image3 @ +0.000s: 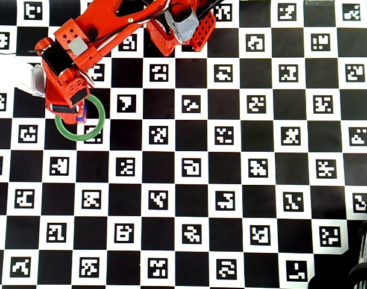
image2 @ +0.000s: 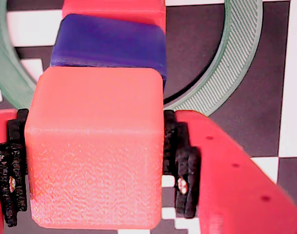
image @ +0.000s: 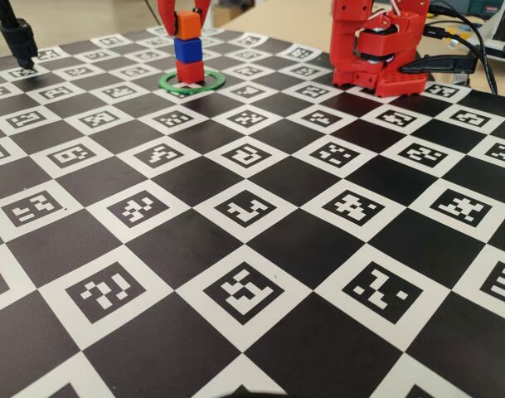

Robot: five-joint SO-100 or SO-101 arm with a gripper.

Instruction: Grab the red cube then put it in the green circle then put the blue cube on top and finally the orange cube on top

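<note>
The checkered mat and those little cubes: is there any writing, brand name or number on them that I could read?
None: no words, brand names or numbers can be read in any view.
The mat bears only black-and-white square code patterns, which are not letters.
The orange cube, blue cube, red cube and green circle are plain.
The hand carries no label either.

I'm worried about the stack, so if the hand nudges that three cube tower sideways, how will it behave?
The tower looks apt to topple: the orange cube, blue cube and red cube stand one wide, and look slightly offset in the wrist view. The cubes look rigid, probably light plastic, so the hand could easily shift them.
</note>
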